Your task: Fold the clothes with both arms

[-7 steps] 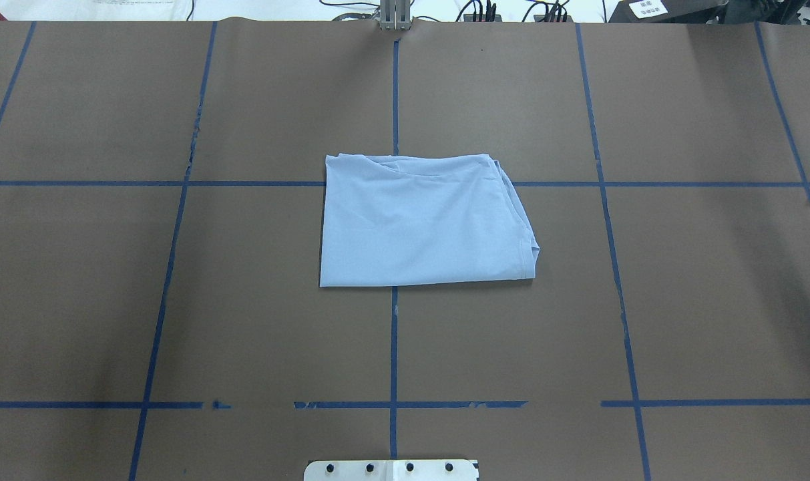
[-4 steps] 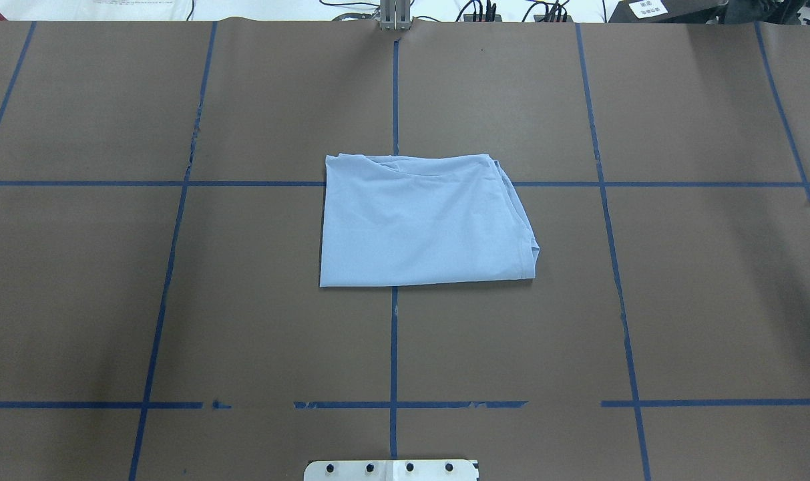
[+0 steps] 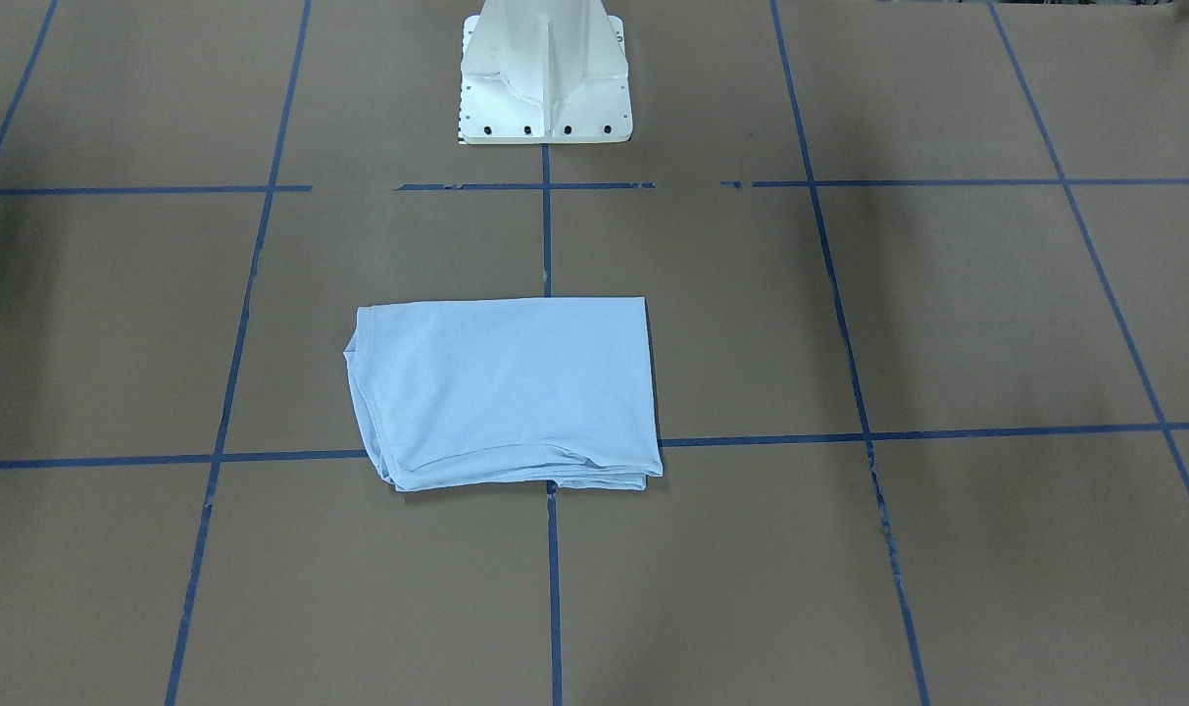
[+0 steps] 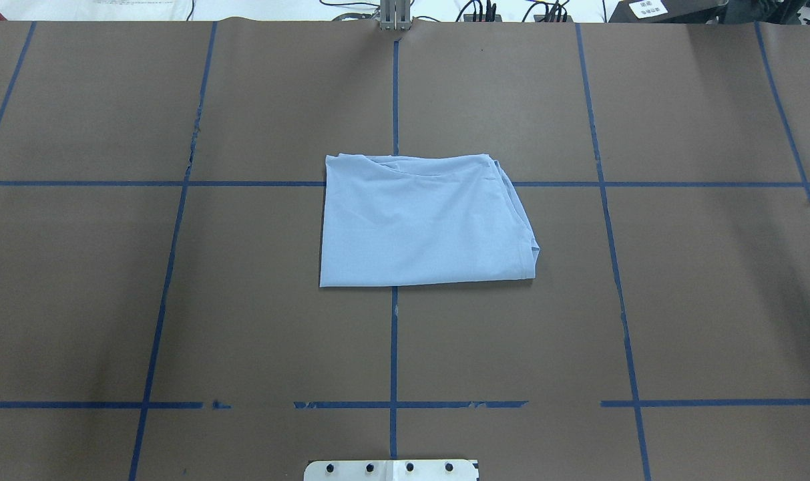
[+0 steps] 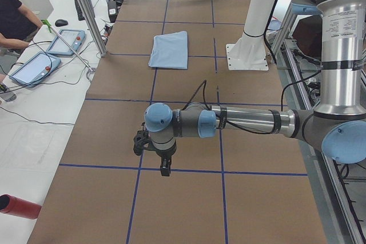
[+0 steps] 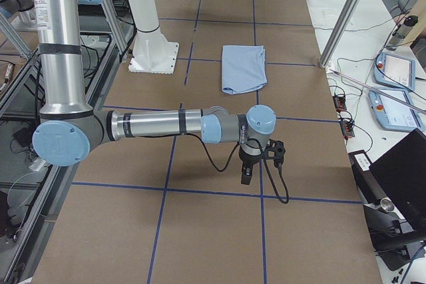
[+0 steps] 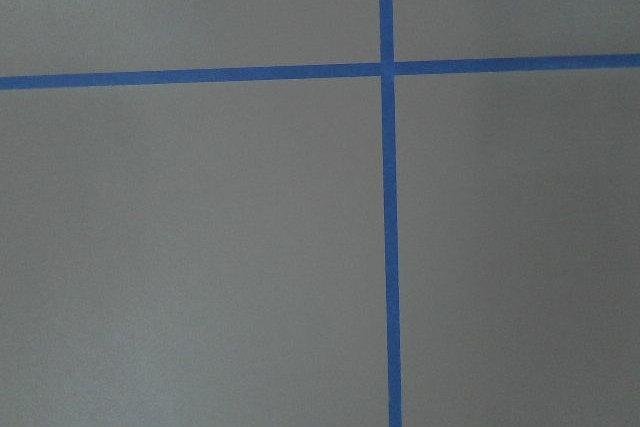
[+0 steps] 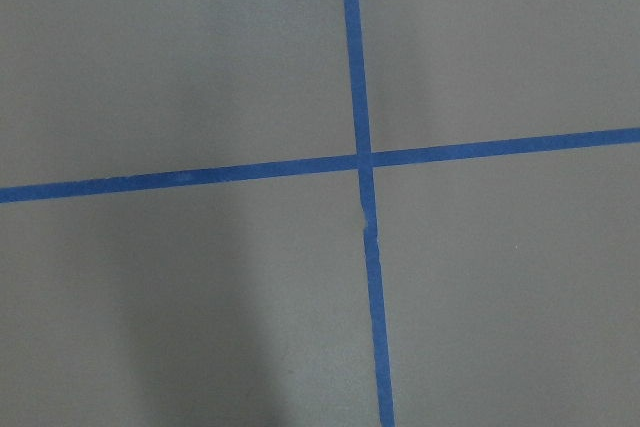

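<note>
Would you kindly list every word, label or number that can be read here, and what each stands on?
Nothing is legible.
White label on the dark box, far edge: too small to read.
Markings on the left arm and right arm: too blurred to read.
T-shirt: no print or label shows.

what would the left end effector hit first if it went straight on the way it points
The brown table cover, near a blue tape crossing: the left end effector appears to point straight down. The folded T-shirt lies well off that line.
</note>
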Robot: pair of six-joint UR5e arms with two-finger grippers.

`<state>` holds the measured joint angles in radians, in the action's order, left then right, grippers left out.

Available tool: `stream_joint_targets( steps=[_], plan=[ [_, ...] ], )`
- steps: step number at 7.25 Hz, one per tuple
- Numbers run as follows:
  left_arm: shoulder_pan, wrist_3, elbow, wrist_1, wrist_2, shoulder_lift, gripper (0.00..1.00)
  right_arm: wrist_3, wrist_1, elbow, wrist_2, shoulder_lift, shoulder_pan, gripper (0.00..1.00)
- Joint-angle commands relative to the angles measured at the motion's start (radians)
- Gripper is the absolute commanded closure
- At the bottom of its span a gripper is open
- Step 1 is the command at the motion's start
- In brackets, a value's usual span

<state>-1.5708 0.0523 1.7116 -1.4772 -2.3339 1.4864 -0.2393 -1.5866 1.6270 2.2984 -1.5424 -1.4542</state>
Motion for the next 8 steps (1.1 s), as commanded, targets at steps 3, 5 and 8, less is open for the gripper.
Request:
stream_joint_targets(
  steps=[3,5,8],
  plan=[
    [0.000,0.000,-0.004,0.000,0.001,0.000,0.00,0.002,0.000,0.002,-0.004,-0.005,0.000,0.00],
    [0.000,0.000,-0.007,0.000,-0.001,0.000,0.00,0.002,0.002,0.002,-0.016,-0.004,0.000,0.00],
    [0.000,-0.002,-0.009,0.000,-0.001,0.000,0.00,0.002,-0.001,0.002,-0.017,-0.004,0.000,0.00]
  ],
)
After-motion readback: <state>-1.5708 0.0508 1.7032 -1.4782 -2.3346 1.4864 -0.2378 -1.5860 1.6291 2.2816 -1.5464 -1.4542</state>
